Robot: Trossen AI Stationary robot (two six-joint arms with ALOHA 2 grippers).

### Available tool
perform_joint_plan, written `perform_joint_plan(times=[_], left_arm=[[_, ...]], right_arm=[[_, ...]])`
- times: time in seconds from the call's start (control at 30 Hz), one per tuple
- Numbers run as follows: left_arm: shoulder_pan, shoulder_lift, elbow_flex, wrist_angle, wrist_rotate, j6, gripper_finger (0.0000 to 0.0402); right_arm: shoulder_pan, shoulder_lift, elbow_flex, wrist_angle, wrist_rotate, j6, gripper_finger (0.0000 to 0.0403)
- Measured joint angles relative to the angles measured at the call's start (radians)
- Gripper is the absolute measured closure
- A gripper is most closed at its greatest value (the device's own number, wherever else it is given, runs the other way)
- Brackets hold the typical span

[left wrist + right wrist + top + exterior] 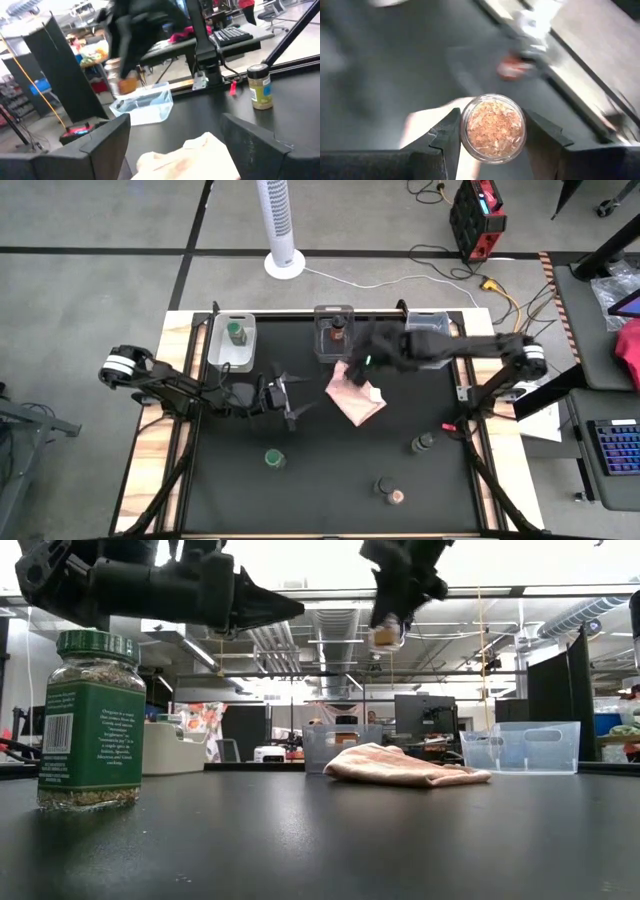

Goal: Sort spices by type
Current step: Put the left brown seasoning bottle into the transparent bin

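Note:
My right gripper (362,360) hangs above the pink cloth (354,395), near the middle bin (335,311), shut on a small jar of orange-pink flakes (492,127). My left gripper (297,402) is open above the table, left of the cloth, and touches nothing. A green-lidded jar (273,458), a dark-lidded jar (423,443) and a pinkish-lidded jar (396,496) stand upright on the black table. Another green-lidded jar (235,332) stands in the left bin (215,350), and a dark-lidded one (337,333) in the middle bin. My right gripper pinches the jar's round side wall (465,131) between its two fingers (445,137), one on each side. It comes from above, slanting in from the table's right. The jar (385,635) is lifted clear, high above the cloth (400,765), with a round end facing the wrist camera.
A white bin, at the left, and two clear bins line the table's far edge; the right bin (428,318) is partly covered by my right arm. The crumpled cloth lies mid-table. Bare black table shows toward the near edge, between the loose jars. A white tower fan (281,225) stands beyond the table.

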Motion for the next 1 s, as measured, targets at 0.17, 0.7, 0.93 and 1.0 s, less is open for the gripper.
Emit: perform_joint_plan(times=[0.17,0.7,0.93,1.0], left_arm=[[0.001,-0.063,0.008,-0.028,-0.009,0.008,0.0110],[0.006,-0.199,0.000,-0.230,-0.107,0.010,0.0110],[0.007,-0.233,0.000,-0.239,-0.109,0.011,0.0110],[0.007,-0.240,0.000,-0.253,-0.109,0.002,0.0110]], right_arm=[[-0.265,-0.070,-0.053,-0.036,-0.015,-0.014,0.0239],[-0.659,-0.367,-0.546,0.203,-0.045,0.096,0.0239],[-0.673,-0.374,-0.689,0.262,-0.008,0.132,0.0239],[-0.680,-0.374,-0.713,0.263,-0.005,0.136,0.0239]])
